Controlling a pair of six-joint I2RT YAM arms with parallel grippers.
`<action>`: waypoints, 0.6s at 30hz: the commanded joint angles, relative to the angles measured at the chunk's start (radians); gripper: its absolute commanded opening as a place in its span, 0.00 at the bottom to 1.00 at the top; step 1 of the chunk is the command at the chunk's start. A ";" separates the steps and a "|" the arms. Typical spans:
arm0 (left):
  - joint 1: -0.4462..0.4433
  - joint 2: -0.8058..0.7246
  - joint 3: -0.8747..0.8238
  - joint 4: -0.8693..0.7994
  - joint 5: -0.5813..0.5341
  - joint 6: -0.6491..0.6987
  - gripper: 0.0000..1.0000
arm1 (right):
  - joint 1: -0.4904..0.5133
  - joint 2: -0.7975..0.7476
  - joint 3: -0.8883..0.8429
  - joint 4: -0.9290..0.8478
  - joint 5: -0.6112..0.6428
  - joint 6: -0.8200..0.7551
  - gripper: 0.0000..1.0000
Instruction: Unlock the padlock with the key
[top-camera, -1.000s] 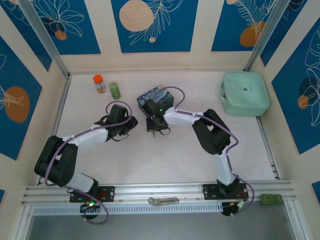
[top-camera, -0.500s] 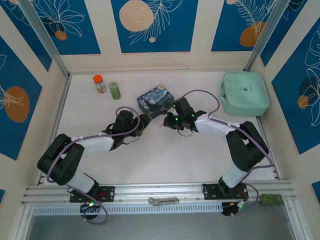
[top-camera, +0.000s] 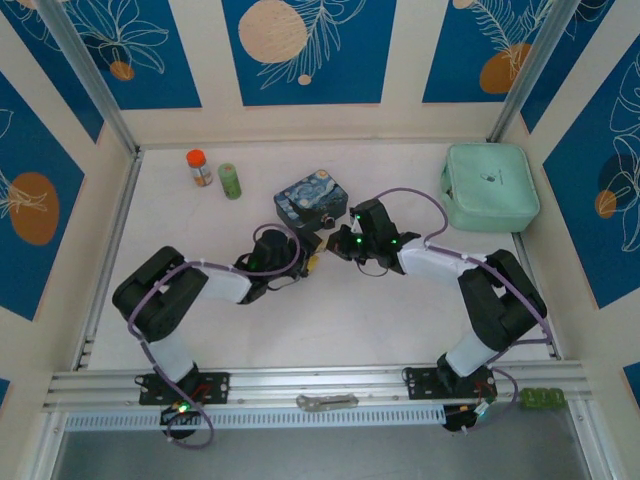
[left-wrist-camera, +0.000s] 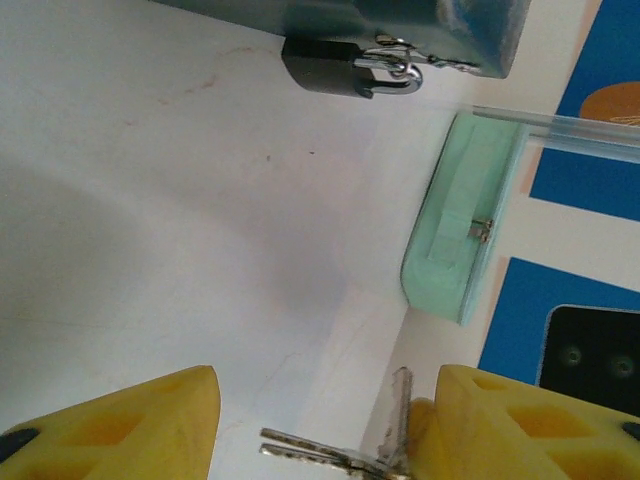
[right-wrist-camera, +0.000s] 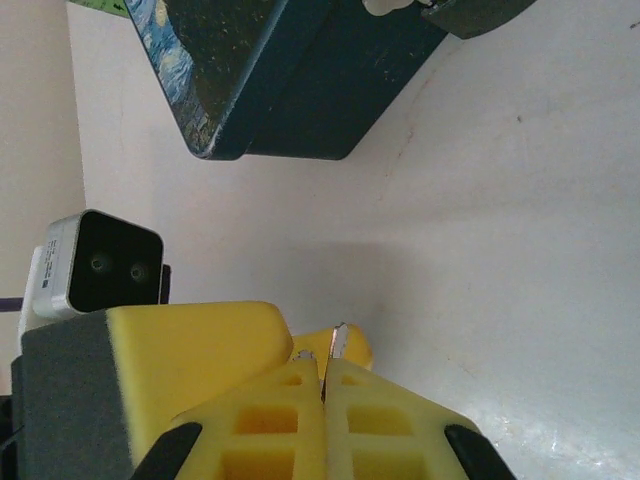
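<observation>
We see black-jointed arms (top-camera: 222, 285) sleeved white, purple cables (top-camera: 398, 192), green lights (top-camera: 356, 215), yellow foam pads (right-wrist-camera: 200, 350) on left gripper (left-wrist-camera: 328, 405) and right gripper (right-wrist-camera: 325, 380).

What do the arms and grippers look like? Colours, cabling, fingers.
Left arm and right arm: black joints, white link covers, a purple cable looping along each, green lights lit at the right wrist. Left gripper and right gripper have blocky yellow fingers with rectangular cut-outs.
</observation>
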 joint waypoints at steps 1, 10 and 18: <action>-0.008 0.007 0.026 0.067 -0.028 -0.037 0.57 | -0.007 -0.001 -0.015 0.038 -0.034 0.031 0.00; -0.007 -0.020 0.035 0.019 -0.038 0.014 0.12 | -0.007 0.022 -0.032 0.019 -0.022 0.050 0.00; 0.007 -0.062 0.059 -0.068 0.013 0.190 0.00 | -0.020 -0.046 -0.045 0.032 -0.028 -0.036 0.21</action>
